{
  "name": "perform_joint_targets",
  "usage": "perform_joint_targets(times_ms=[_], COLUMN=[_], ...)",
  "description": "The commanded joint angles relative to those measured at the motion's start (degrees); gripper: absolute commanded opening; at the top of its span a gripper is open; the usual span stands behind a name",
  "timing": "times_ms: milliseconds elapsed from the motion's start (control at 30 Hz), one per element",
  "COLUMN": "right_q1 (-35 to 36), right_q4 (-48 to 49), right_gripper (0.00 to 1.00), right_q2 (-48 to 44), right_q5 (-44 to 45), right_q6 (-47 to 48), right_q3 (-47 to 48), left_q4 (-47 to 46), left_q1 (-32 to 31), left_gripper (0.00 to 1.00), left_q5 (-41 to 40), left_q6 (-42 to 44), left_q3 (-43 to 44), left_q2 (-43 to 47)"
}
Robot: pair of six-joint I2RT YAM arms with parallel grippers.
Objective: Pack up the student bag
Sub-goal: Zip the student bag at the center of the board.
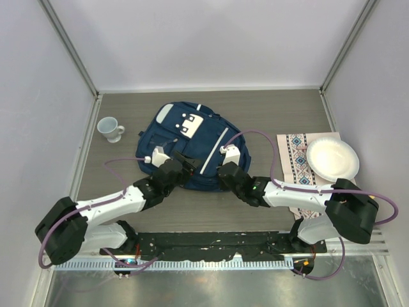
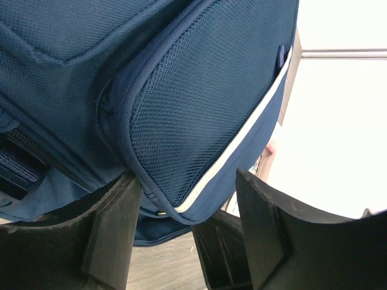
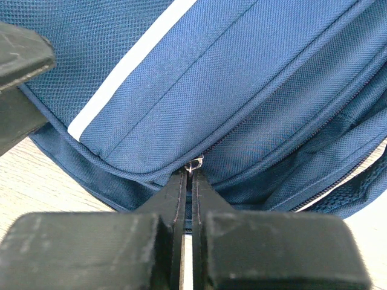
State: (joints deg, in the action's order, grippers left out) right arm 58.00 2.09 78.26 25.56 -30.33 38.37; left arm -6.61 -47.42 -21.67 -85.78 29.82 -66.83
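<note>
near edge: a black mounting rail (image 1: 211, 242) carries both arm bases. purple cables (image 1: 255, 134) loop above the arms, and 1 arcs over the bag's right side. both forearms converge on the near edge of the student bag (image 1: 172, 131) and hide part of it from above.

left gripper (image 2: 186, 175): released, fingers wide apart, with the bag's lower corner between them. the left finger touches the fabric edge and the right finger stands clear.

right gripper (image 3: 192, 176): clenched, fingers pressed flat together. the tips are at a small metal loop (image 3: 194, 164) on the zip seam. whether the loop is pinched cannot be told.

to the right, a patterned cloth (image 1: 295, 160) lies flat, with a round white plate (image 1: 332, 160) on its far right part. to the left, well apart from the bag, a white cup (image 1: 110, 128) stands upright, its handle to the right.

the bag lies flat at mid-table, front face up and top toward the far wall. it is navy, with a white patch (image 1: 190, 123) near the top and a thin white stripe (image 3: 130, 72) running diagonally.

materials: the bag is coarse woven fabric, and its corner pocket (image 2: 199, 103) is open mesh with rounded piping. the zip tracks follow curved seams. the table (image 1: 275, 112) is grey-brown with a wood grain. the gripper fingers are matte black and blocky.
</note>
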Motion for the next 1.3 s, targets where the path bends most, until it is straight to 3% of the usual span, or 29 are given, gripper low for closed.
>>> perform_joint_targets(times_ms=[0, 33, 67, 133, 167, 267, 533, 733, 767, 900, 1000, 1100, 1267], right_q1=[0.10, 0.19, 0.19, 0.27, 0.19, 0.19, 0.27, 1.94, 2.29, 2.82, 2.21, -0.59, -10.17], right_q4=[3.54, 3.89, 4.06, 4.24, 4.24, 4.41, 7.49, 10.91, 11.27, 9.96, 4.96, 1.52, 0.81], right_gripper=[0.01, 0.01, 0.01, 0.01, 0.01, 0.01, 0.01, 0.01, 0.01, 0.01, 0.01, 0.01, 0.01], right_q2=[-1.09, -1.35, -1.35, -1.62, -1.71, -2.32, -4.25, -4.52, -3.82, -1.88, -0.83, -1.09, -3.11], right_q5=[-0.42, -0.51, -0.43, -0.34, -0.16, -0.42, -3.93, -11.13, -11.67, -9.93, -1.59, 1.86, -2.09], right_q6=[-0.79, -0.70, -0.44, 0.00, 0.09, 0.53, 2.37, 5.10, 5.54, 6.77, 8.79, 10.20, 10.63], right_q3=[1.09, 1.01, 0.74, 0.48, 0.13, -0.48, -2.69, -2.07, -1.64, 0.39, 2.14, 2.15, -0.22], left_q4=[-8.15, -8.07, -7.72, -6.75, -6.66, -4.30, -0.78, 13.53, 19.38, 23.57, 24.19, 23.49, 24.01], left_q1=[-0.39, -0.31, -0.39, -0.31, -0.22, 1.71, 14.79, 21.30, 21.75, 23.33, 25.53, 28.34, 31.77], left_gripper=[0.58, 0.53, 0.40, 0.28, 0.16, 0.00, 0.00, 0.00, 0.00, 0.00, 0.00, 0.00, 0.00], left_q5=[-3.03, -2.50, -1.98, -1.44, -1.53, 1.09, 24.80, 38.96, 39.77, 41.18, 41.10, 41.36, 42.32], left_q6=[-1.15, -0.19, 0.34, 2.01, 2.80, 7.02, 24.15, 44.70, 47.52, 53.52, 54.40, 54.49, 55.54], left_q3=[1.72, 2.16, 2.69, 3.57, 3.57, 3.92, 8.05, 20.25, 24.54, 27.92, 26.96, 24.24, 22.03], left_q2=[-2.86, -4.35, -5.06, -6.20, -6.38, -6.21, -9.64, -16.90, -18.24, -20.71, -20.01, -18.34, -16.85])
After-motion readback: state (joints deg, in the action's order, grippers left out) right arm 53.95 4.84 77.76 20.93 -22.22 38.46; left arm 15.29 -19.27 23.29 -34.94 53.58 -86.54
